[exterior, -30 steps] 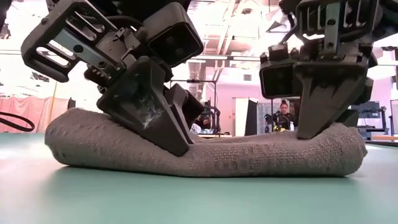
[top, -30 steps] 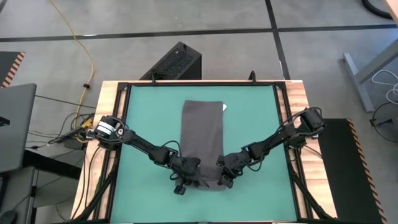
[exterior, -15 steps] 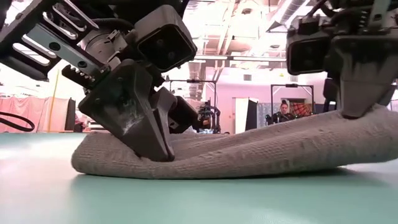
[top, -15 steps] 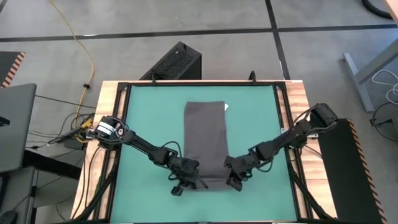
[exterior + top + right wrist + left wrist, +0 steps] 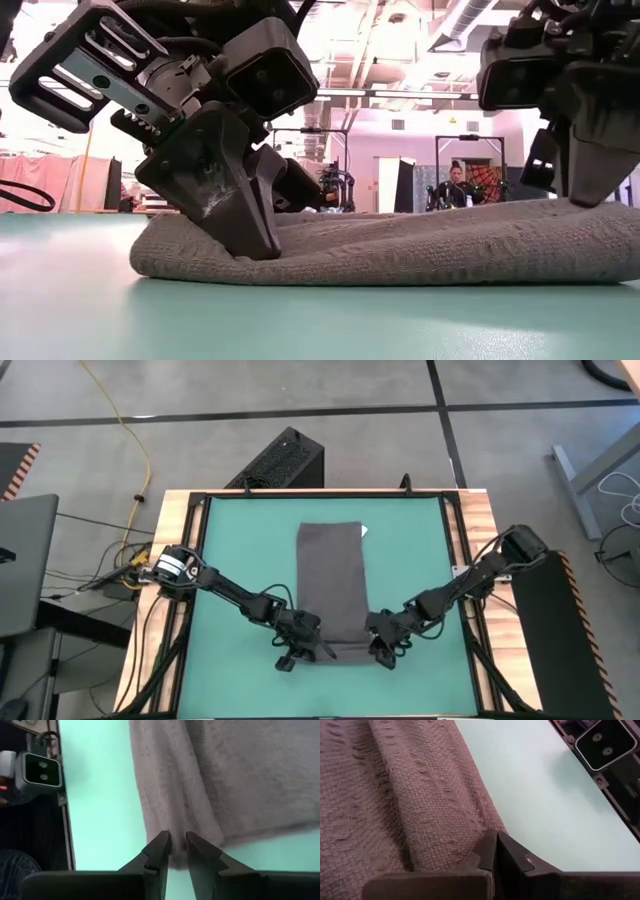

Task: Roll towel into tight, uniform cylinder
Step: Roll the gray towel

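The dark grey towel (image 5: 330, 580) lies lengthwise on the green mat, with a white tag (image 5: 362, 532) at its far right corner. Its near end is folded over into a low ridge (image 5: 400, 245). My left gripper (image 5: 312, 651) is shut at the left part of that near fold. My right gripper (image 5: 177, 845) stands at the towel's near right corner (image 5: 380, 650). Its fingers are slightly apart, with the corner's edge between them. My left gripper's shut fingertips (image 5: 495, 851) bear on the towel's near fold (image 5: 470, 827) close to its left end, slanting down from the table's left. I cannot tell whether cloth is caught between them. The towel lies on the mat. My right gripper comes slanting down from the right, and one finger (image 5: 590, 185) meets the top of the towel's near right corner (image 5: 172, 856). I cannot tell whether the fingers pinch it. The corner lies on the mat.
The mat (image 5: 240, 550) sits within a dark frame with wooden borders (image 5: 175, 540). A black box (image 5: 280, 460) stands on the floor beyond the far edge. A person (image 5: 457, 180) sits in the room behind the table.
My right gripper has moved off the towel's top toward the table's right edge and rolled, coming to the near right corner. The towel's right end rose with it, then sank back onto the mat. The near fold has shifted to the right. My left gripper kept its place.
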